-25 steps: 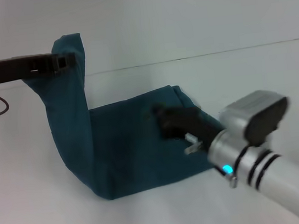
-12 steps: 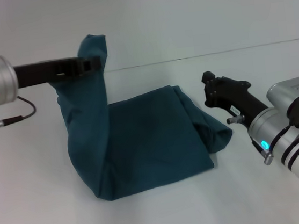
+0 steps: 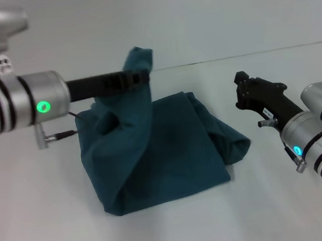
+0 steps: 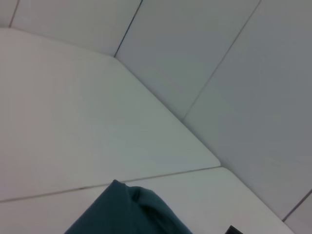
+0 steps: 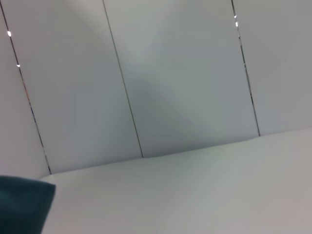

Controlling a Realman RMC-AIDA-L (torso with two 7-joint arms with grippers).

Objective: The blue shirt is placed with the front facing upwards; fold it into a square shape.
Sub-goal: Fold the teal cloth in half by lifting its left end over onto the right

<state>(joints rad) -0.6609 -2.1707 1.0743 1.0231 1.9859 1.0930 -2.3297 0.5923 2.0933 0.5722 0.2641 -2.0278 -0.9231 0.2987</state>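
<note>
Head view first: the blue shirt [image 3: 159, 155] lies partly folded on the white bench [image 3: 56, 225], bunched into a rough block with a rumpled flap sticking out on its right side. One end of the cloth is lifted well above the rest and hangs in a loose drape from the left gripper [image 3: 138, 76], whose black fingers are clamped on the fabric just below its raised tip. The left arm reaches in horizontally from the left, a green light glowing on its silver wrist, and a thin cable hangs beneath it. The right gripper [image 3: 244, 90] hovers to the right of the shirt, clear of the cloth and above the bench, its black body angled up and toward the shirt; whether its fingers are apart or together cannot be told from here. A blue light shows on the right wrist.

Left wrist view: a dark teal corner of the shirt [image 4: 131, 212] pokes up against the pale bench and the panelled wall behind.

Right wrist view: only a small teal edge of the shirt [image 5: 22, 204] appears, with bare bench and wall panels filling the rest.
</note>
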